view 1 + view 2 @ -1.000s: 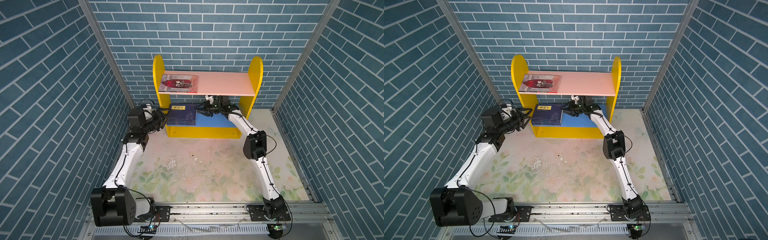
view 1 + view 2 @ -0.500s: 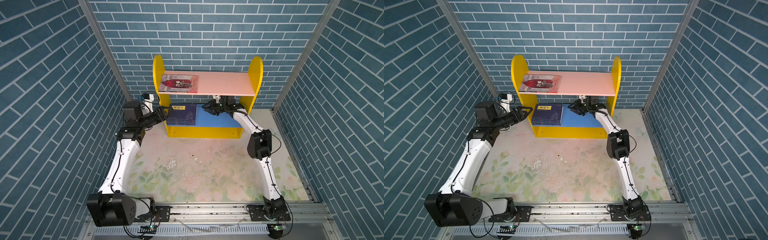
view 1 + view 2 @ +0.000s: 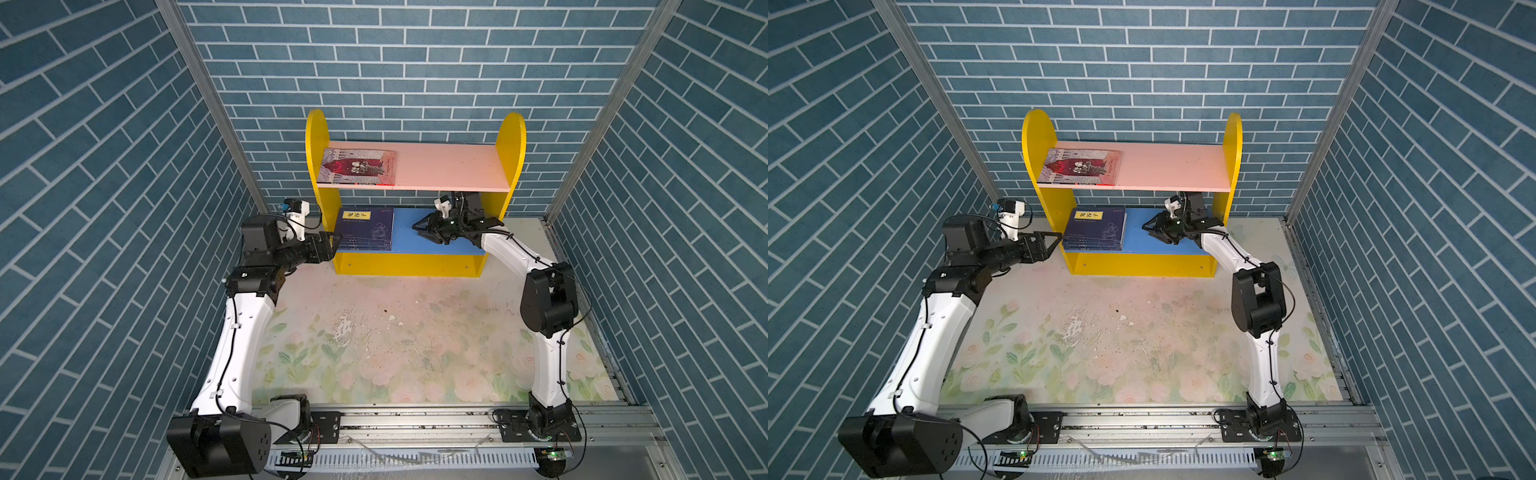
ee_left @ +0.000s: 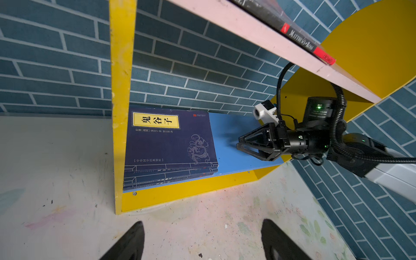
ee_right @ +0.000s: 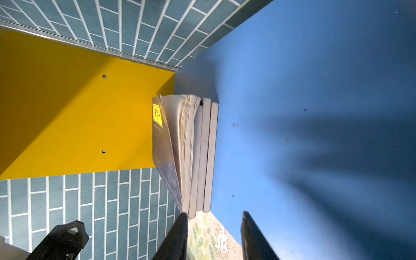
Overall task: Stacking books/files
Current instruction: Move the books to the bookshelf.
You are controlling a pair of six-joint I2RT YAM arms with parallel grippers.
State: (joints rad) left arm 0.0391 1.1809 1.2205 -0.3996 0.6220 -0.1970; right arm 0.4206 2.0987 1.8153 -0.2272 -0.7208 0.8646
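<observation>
A stack of dark navy books [image 3: 365, 229] [image 3: 1096, 227] [image 4: 168, 144] lies flat at the left end of the blue lower shelf [image 3: 409, 243]. The top one carries a yellow title strip, and its page edges [image 5: 198, 153] fan slightly. A red illustrated book [image 3: 359, 167] [image 3: 1084, 167] lies on the pink upper shelf [image 3: 449, 168]; its spine [image 4: 299, 38] overhangs the edge. My left gripper [image 3: 334, 244] [image 3: 1054, 243] [image 4: 202, 238] hangs open over the floor by the shelf's front left corner, holding nothing. My right gripper [image 3: 417, 228] [image 3: 1147, 228] [image 4: 239, 144] [image 5: 213, 225] points at the stack from the right, a short way off, part open and holding nothing.
The shelf unit has yellow side panels [image 3: 316, 137] [image 3: 513, 141] and a yellow front lip [image 3: 407, 264]. It stands against the blue brick back wall [image 3: 395, 62]. A worn floral mat [image 3: 395, 332] covers the floor. Brick walls close in both sides; a metal rail [image 3: 415, 419] runs along the front.
My left jaws have opened wider, and the left wrist has shifted beside the shelf's left panel. The right gripper has drawn slightly back from the stack toward the shelf front.
</observation>
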